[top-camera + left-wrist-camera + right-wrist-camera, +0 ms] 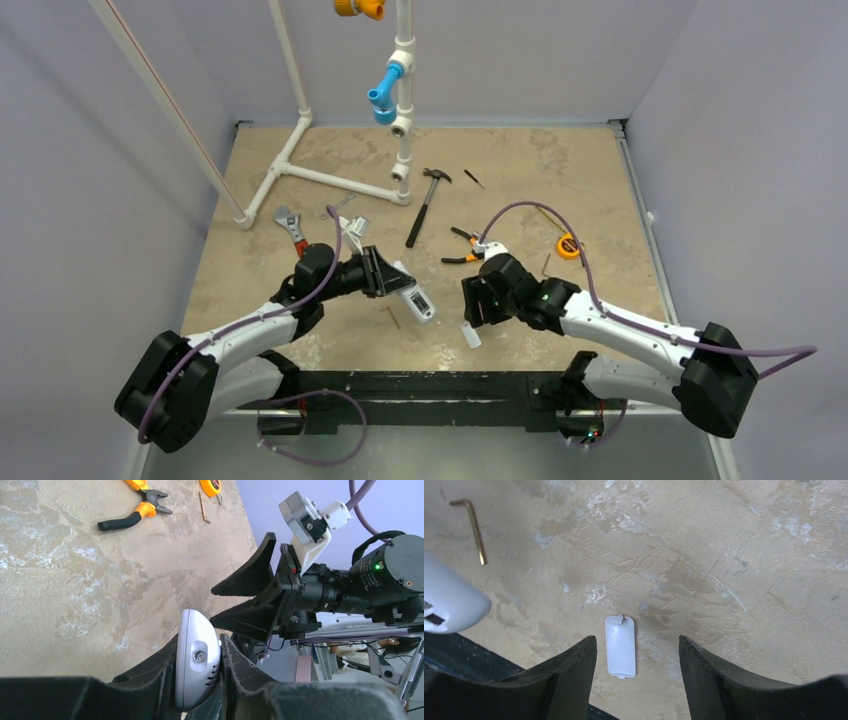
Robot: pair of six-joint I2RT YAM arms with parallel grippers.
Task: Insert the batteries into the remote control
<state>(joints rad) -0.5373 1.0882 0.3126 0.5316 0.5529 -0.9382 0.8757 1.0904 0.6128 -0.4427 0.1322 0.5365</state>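
Top external, read from the left: our left gripper (388, 277) is clamped narrow on the remote control (417, 302). It holds the remote just left of centre, towards the near edge of the tabletop (560, 170), and seemingly raised off it. The remote's long axis runs diagonally from the fingers down towards the near edge and to the right, with what looks like the greyish display near its free end. In the left wrist view the fingers (240, 672) pinch the handset across its narrow width.

A small bent hex key (392, 317) lies on the surface just beside the remote, on its near-left side. Next comes the white battery cover (620, 647), flat on the tabletop close to the near edge.

The right gripper (636, 642) hangs over the cover with its jaws standing wide, touching neither side of it and holding nothing. So the remote lies just left of the free right gripper, close but apart, and we judge the right arm the likelier one to fetch the cells. The batteries themselves we cannot pick out in any view.

Farther back and right lie pliers (460, 247) and a tape measure (568, 245). The surface is flat, mottled beige. Pale walls close in on three sides.
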